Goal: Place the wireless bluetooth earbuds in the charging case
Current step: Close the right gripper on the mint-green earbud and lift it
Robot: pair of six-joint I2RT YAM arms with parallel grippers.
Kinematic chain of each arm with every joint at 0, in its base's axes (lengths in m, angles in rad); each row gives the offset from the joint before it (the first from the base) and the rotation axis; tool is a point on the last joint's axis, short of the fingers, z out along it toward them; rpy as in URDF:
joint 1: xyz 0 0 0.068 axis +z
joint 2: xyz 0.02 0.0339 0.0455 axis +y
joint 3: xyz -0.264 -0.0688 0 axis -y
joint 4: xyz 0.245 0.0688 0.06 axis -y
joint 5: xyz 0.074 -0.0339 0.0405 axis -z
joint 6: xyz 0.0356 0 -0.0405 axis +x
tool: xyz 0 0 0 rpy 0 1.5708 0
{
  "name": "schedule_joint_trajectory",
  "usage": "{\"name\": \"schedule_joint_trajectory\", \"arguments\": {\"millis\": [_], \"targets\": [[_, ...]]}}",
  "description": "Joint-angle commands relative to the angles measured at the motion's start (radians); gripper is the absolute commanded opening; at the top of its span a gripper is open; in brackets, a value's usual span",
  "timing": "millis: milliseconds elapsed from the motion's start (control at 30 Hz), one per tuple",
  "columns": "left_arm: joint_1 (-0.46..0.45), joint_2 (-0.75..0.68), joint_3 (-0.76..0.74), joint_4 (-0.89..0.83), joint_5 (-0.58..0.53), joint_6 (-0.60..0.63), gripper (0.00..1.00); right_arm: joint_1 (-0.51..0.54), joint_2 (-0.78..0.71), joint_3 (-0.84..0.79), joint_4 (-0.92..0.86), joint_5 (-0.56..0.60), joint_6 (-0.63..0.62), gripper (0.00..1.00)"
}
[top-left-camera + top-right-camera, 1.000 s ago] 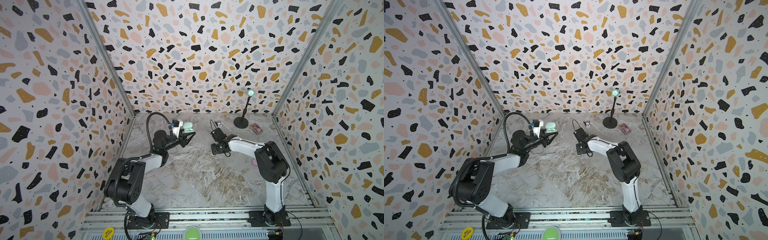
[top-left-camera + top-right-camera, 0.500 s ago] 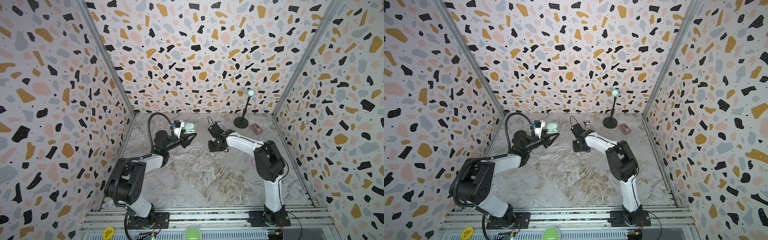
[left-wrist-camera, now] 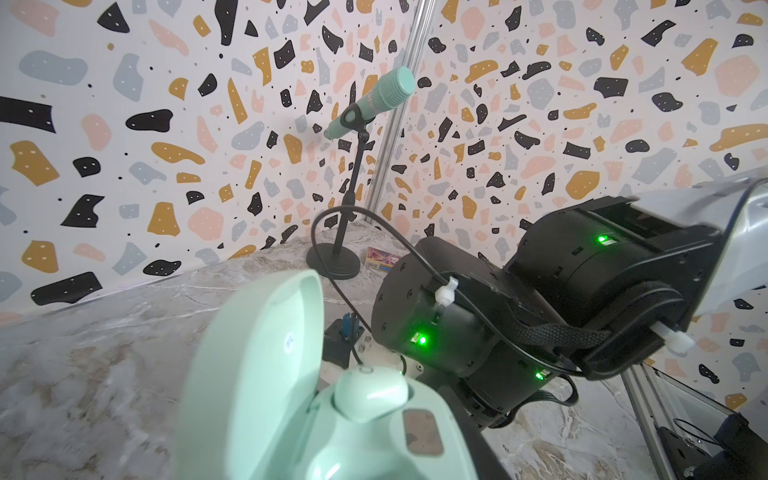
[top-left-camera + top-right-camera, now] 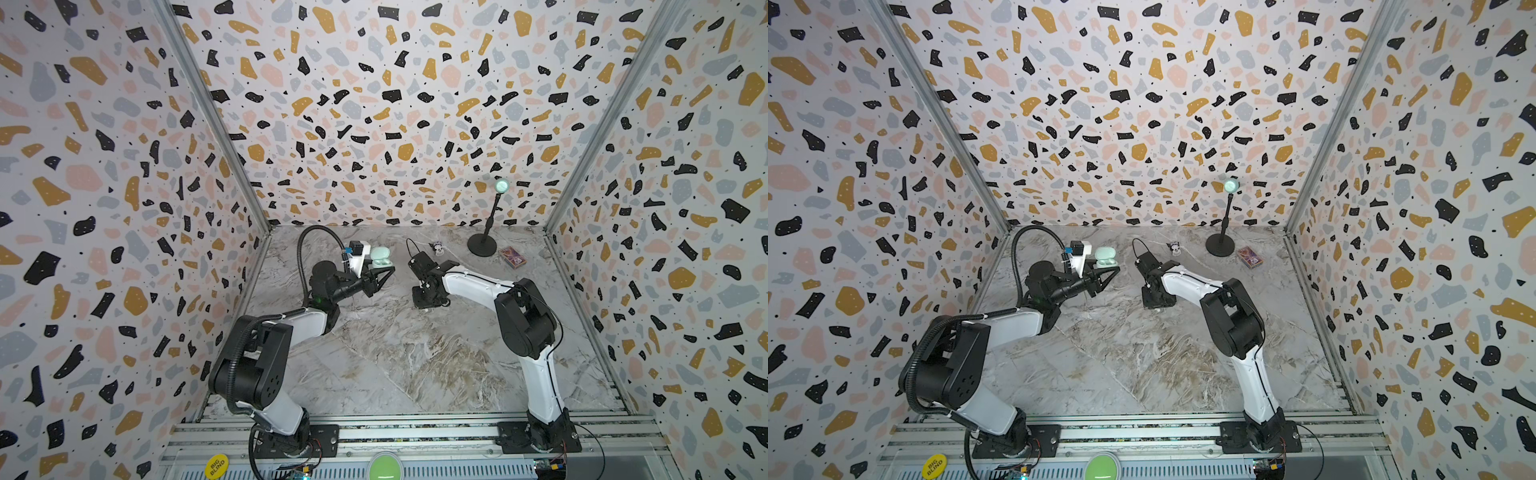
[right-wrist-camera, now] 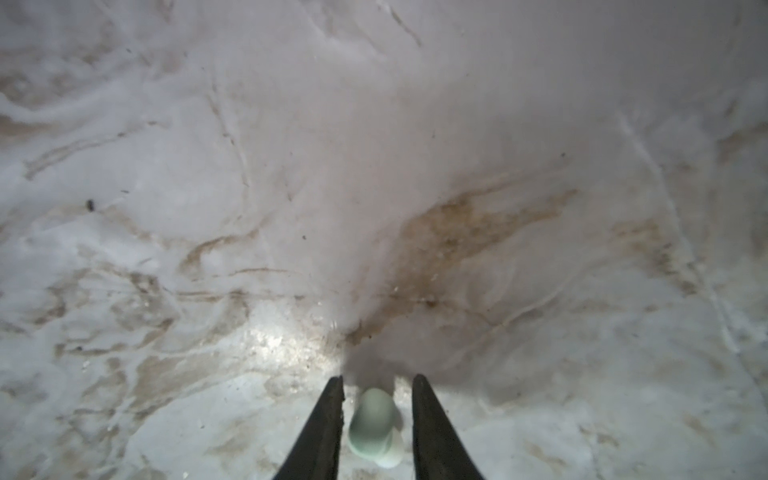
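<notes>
Mint earbud (image 5: 374,424) lies on the marble desk (image 4: 415,353), in the back half, approx. midway btwn the left & right edges. Right pincer (image 5: 377,380) points down over it, fingers (image 5: 328,424) straddling the bud w/ a thin gap showing on ea. side: closing, not yet gripping. Left pincer (image 4: 383,273) is clenched on the mint charging case (image 3: 257,374), nearer the back-left corner, lid up. A second mint bud (image 3: 370,392) sits seated in the case. The two pincers are near ea. other but apart. Mic stand (image 4: 482,245) & small card box (image 4: 512,257) sit by the back edge toward the right corner, well apart from the loose bud. Open marble runs from both pincers to the front edge.
</notes>
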Motion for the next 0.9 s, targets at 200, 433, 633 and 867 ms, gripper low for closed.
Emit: {"name": "schedule_joint_trajectory", "arguments": {"millis": [200, 433, 633, 867], "targets": [[-0.005, -0.004, -0.002, 0.042, 0.024, 0.006, 0.05, 0.017, 0.018, 0.024, -0.061, 0.023, 0.011, 0.23], [-0.004, -0.002, 0.000, 0.042, 0.025, 0.005, 0.05, 0.020, 0.012, -0.001, -0.063, 0.029, 0.018, 0.17], [-0.005, -0.003, 0.001, 0.042, 0.027, 0.003, 0.06, 0.020, -0.003, -0.007, -0.060, 0.027, 0.013, 0.14], [-0.005, -0.007, 0.000, 0.041, 0.027, 0.003, 0.05, 0.019, -0.004, -0.006, -0.105, 0.016, -0.007, 0.20]]}}
